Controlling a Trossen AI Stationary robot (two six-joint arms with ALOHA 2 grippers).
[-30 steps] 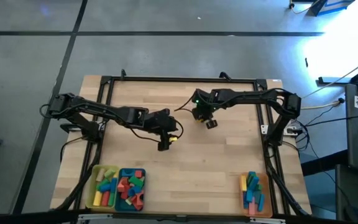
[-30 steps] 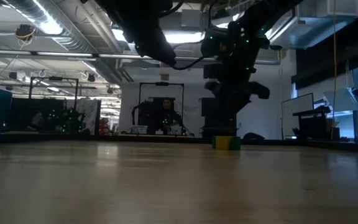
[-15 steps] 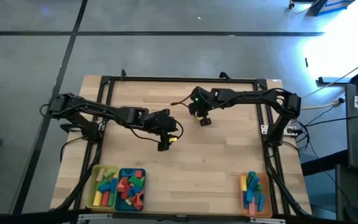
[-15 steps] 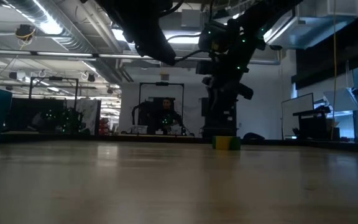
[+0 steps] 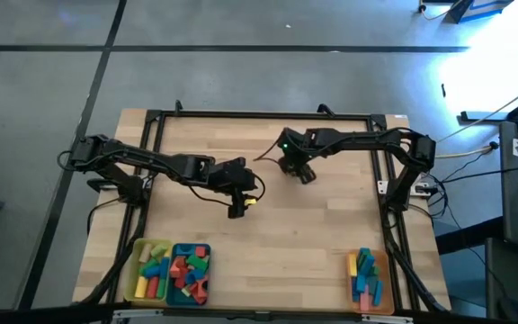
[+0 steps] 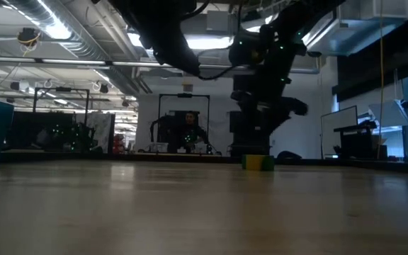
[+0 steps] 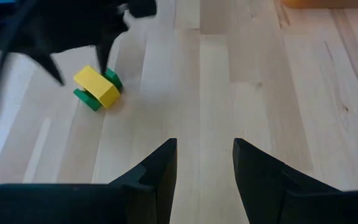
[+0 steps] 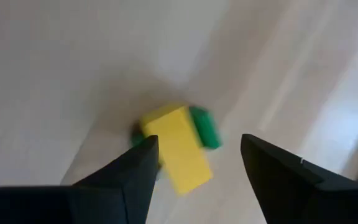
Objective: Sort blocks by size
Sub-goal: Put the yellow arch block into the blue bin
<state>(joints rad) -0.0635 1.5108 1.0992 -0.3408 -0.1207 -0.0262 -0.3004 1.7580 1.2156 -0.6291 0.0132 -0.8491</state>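
A yellow bar lying on a green block (image 7: 98,88) rests on the wooden table at its far middle. It also shows as the yellow and green pair (image 6: 258,162) in the low view. My right gripper (image 8: 199,142) hangs open just above the pair, pointing down, one finger on either side and clear of the blocks (image 8: 178,146). In the high view my right gripper (image 5: 304,174) covers them. My left gripper (image 5: 237,211) waits open over the table's middle, with nothing between its fingers (image 7: 160,168).
At the near edge stand a yellow tray (image 5: 138,281) and a teal tray (image 5: 176,270) on the left and an orange tray (image 5: 381,281) on the right, each with several blocks. Bare wood lies between them. A person sits far behind the table (image 6: 188,131).
My right gripper has shifted a little toward the table's left and far edge, then back to the right, turning above the yellow and green pair. The pair has stayed where it was.
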